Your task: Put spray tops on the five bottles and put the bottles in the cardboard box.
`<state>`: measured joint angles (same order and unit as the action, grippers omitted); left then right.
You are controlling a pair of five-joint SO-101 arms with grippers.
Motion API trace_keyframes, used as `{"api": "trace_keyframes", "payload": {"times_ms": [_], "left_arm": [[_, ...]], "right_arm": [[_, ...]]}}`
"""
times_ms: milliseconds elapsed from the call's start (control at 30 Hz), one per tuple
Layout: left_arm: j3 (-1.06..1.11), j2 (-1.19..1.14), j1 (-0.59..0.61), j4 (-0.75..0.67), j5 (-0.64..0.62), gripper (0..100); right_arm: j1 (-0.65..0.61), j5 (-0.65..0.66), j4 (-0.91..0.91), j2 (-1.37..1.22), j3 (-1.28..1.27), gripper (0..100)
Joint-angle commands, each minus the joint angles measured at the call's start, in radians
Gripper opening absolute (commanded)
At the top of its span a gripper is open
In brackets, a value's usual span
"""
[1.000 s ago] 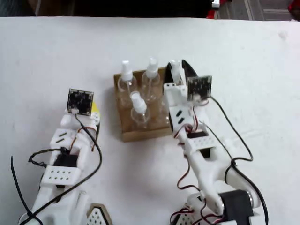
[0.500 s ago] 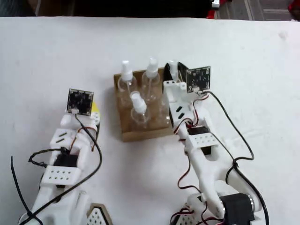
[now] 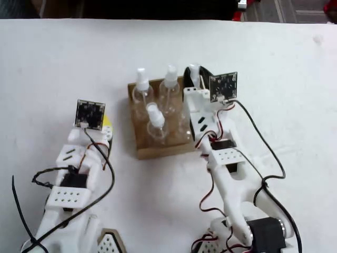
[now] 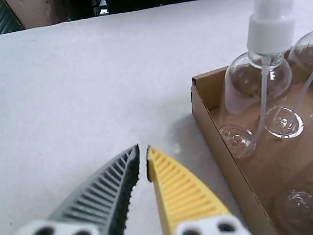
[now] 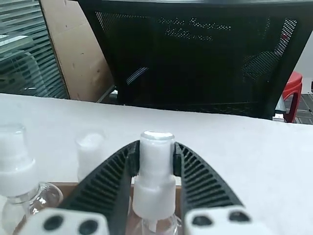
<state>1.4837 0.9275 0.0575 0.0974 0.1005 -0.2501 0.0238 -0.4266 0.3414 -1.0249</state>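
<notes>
The cardboard box [image 3: 158,152] sits mid-table with three capped clear bottles standing in it: two at the back [image 3: 141,84] [image 3: 170,79] and one in front [image 3: 155,118]. My right gripper [image 3: 195,74] is at the box's right rear corner. Its black fingers are shut on the white spray top [image 5: 155,166] of a fourth bottle; that bottle's base is hidden. My left gripper [image 4: 142,156] lies low over the table left of the box [image 4: 215,142]. Its grey and yellow fingers are slightly apart with nothing between them. The nearest capped bottle [image 4: 249,88] stands beyond it.
The right arm [image 3: 226,168] runs along the box's right side. The left arm [image 3: 73,179] lies at the front left. White table stretches open behind the box and to the far right. A black mesh chair [image 5: 195,58] stands beyond the table's far edge.
The right wrist has shifted toward the back of the table, and its black finger has drawn in against the spray top. The left arm has not moved.
</notes>
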Motion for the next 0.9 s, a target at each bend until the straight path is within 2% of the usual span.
{"api": "trace_keyframes", "payload": {"times_ms": [0, 133, 367, 867], "left_arm": [[-0.009, 0.001, -0.013, -0.031, 0.011, 3], [-0.009, 0.001, -0.013, -0.031, 0.011, 3], [-0.009, 0.001, -0.013, -0.031, 0.011, 3], [-0.009, 0.001, -0.013, -0.031, 0.011, 3]], "right_arm": [[0.013, 0.012, -0.002, 0.048, -0.006, 1.6], [0.038, 0.011, -0.019, 0.067, -0.032, 1.6], [0.047, 0.011, -0.217, 0.062, -0.137, 1.6], [0.045, 0.003, -0.228, 0.059, -0.169, 1.6]]}}
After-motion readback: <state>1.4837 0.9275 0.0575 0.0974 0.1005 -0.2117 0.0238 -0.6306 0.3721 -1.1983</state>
